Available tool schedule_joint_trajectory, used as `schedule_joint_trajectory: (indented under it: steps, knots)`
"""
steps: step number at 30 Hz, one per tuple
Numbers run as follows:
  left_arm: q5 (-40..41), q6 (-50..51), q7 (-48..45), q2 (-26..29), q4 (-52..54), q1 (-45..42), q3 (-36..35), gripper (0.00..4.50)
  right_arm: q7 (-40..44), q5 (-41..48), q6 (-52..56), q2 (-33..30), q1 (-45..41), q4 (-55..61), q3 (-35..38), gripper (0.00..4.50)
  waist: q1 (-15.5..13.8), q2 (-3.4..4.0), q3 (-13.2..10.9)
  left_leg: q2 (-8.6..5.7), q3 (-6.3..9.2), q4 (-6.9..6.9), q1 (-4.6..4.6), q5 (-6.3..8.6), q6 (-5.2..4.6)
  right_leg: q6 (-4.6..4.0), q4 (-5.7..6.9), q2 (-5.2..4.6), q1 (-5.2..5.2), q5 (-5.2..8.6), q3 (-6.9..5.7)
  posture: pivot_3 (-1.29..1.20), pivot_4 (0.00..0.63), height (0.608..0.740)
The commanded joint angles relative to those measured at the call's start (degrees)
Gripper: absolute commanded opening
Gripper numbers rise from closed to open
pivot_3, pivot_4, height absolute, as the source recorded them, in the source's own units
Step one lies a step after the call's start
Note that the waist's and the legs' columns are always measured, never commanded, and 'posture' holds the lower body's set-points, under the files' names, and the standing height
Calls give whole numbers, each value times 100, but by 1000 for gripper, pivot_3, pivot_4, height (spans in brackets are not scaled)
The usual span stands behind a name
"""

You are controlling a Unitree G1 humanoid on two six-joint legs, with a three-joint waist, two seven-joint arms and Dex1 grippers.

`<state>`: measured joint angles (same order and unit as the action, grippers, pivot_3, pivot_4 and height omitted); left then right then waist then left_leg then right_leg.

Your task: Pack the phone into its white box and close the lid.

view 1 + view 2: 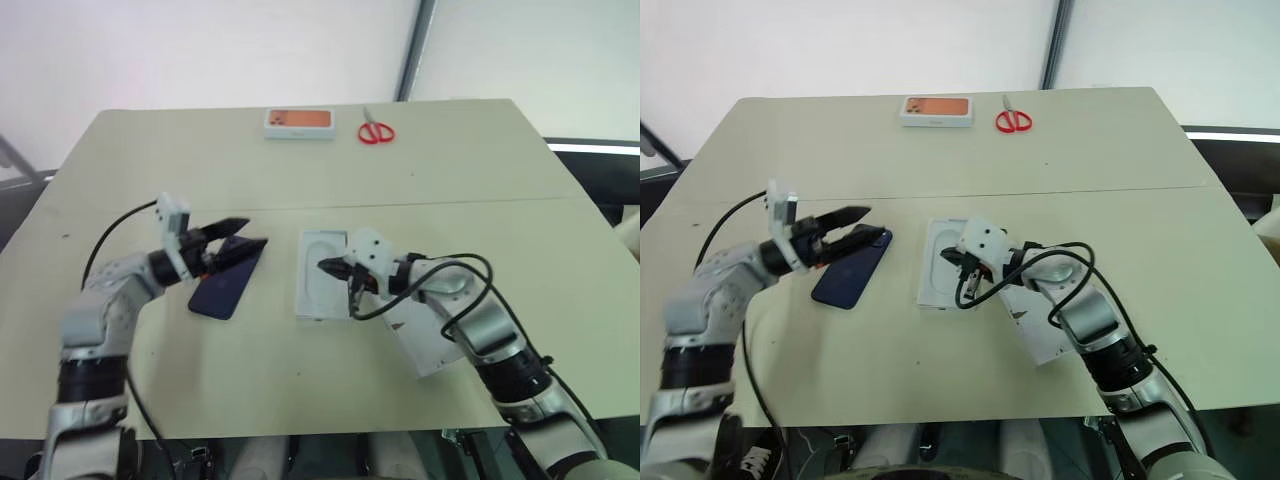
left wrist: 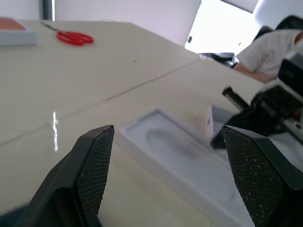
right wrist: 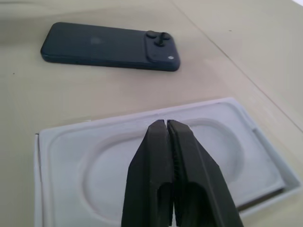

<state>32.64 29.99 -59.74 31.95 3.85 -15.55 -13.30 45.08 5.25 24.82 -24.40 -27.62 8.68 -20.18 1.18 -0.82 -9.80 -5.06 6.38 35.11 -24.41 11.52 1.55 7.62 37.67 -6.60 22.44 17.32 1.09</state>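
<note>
A pale tabletop seen from the robot's head, described from the left across to the right. At the left, the left gripper hangs just above the near-left part of the table with its two black fingers spread wide and nothing between them; it holds nothing and touches nothing. Directly under and just beyond its tips lies the phone, a dark navy slab flat on the table with its back up, the square camera bump at the end farther from the robot; lying loose and beside the box, it looks ready to be picked up and carried across. Just to its right, near the table's middle, sits the white box, open side up, its white moulded insert with an oval recess exposed so the phone can be laid in. The right gripper is over this box, its fingers clenched tight together, gripping nothing; whether the tips touch the insert cannot be told. Farther right, partly under the right forearm, the lid lies open side up on the table, set aside until the phone is packed. At the far edge rest an orange-faced white case and red scissors, well apart from the work
</note>
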Motion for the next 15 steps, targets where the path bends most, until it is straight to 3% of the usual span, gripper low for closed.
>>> schedule_joint_trajectory:
  steps: [1,15]
  knots:
    - [-80,-615,-136,89,416,419,-107,3855,-5,-416,-213,39,-228,-103,-363,56,-19,1,-1,-1,1,-1,-1,0,0,-1,0,0,3,0,-1,0,150,740]
    - [4,-1077,-155,160,598,927,66,3855,536,-755,0,-321,-366,-261,-516,56,-37,1,1,-2,10,2,1,0,0,-2,-4,-1,11,0,-11,0,150,740]
